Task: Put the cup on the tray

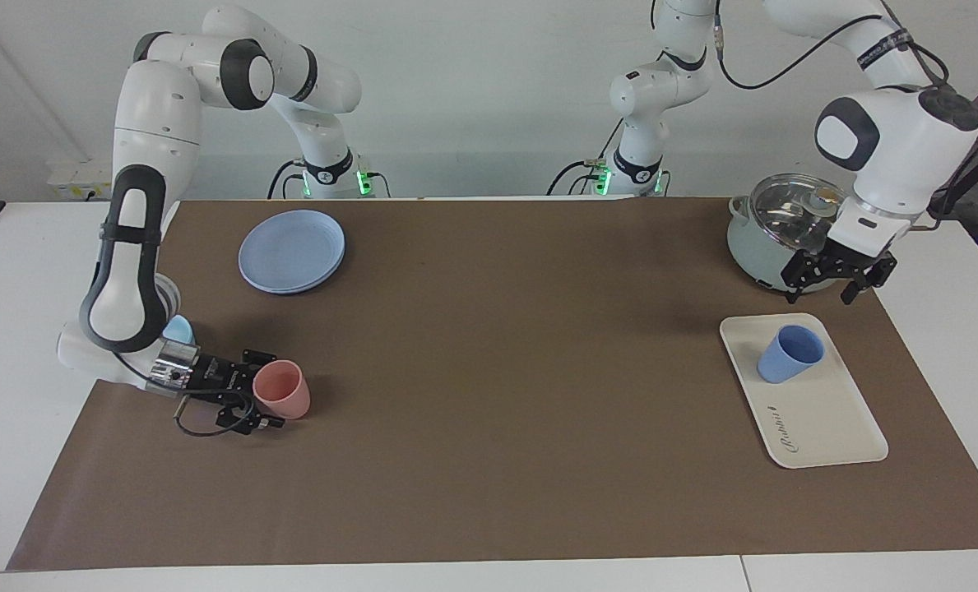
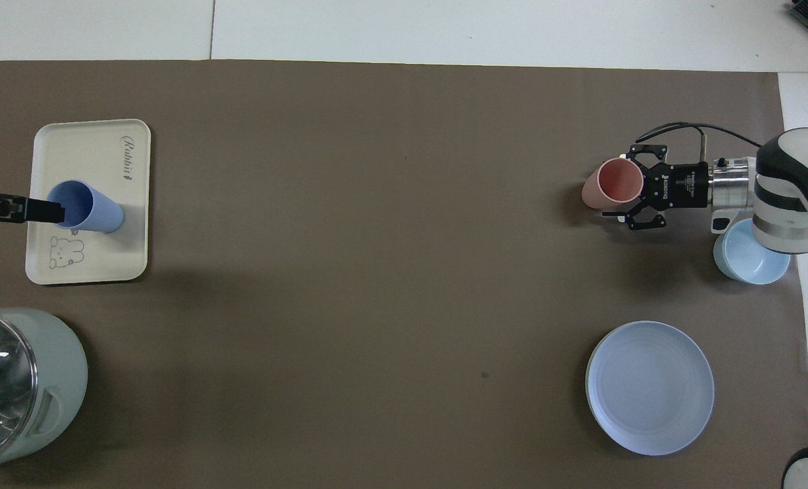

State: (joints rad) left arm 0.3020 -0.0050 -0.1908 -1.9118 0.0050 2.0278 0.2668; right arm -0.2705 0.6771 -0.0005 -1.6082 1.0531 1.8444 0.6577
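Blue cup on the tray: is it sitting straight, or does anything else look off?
The blue cup stands upright on the tray, apart from the left end effector raised above the tray. Nothing is spilled or tipped. One oddity: the right end effector lies low at the pink cup.

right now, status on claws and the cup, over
Left claw open, raised above tray. Cup upright on tray, released. Right claw around pink cup at its end of table. Nothing in the way.
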